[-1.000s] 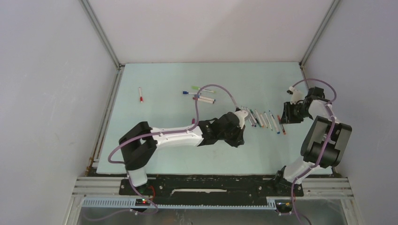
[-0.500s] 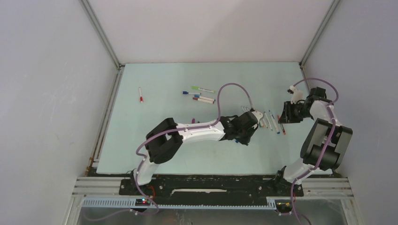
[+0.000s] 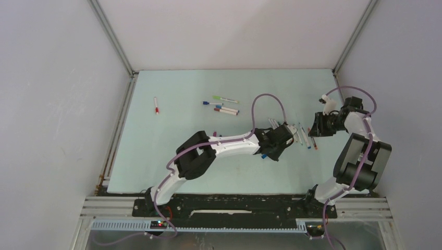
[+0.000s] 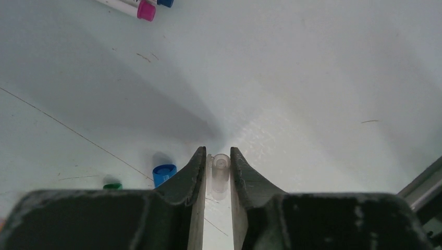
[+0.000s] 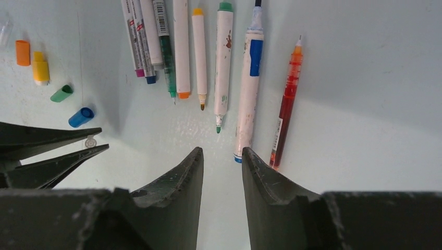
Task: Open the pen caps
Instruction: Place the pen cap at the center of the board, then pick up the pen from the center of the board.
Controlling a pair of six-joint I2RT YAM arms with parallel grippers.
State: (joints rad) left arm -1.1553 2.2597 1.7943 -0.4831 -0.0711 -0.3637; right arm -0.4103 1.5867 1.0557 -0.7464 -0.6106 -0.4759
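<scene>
At mid-table, right of centre: left gripper (image 4: 217,150) sits low over the pale blue-green tabletop (image 4: 323,78), jaws narrow around a small clear plastic pen cap (image 4: 220,174); pinching it or not, cannot tell. Short blue plastic cap (image 4: 164,174) and small green cap (image 4: 112,185) lie loose just beside. Right gripper (image 5: 222,152) hovers part-open and empty near the row of slim white-barrelled marker pens (image 5: 181,47).

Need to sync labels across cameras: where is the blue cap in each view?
Top external: blue cap, a speck right of centre, at the left gripper's tip.
Left wrist: blue cap lower left, beside the left gripper's fingers.
Right wrist: blue cap at left, above the left gripper's tips.
Shared landmark: the left gripper.
</scene>
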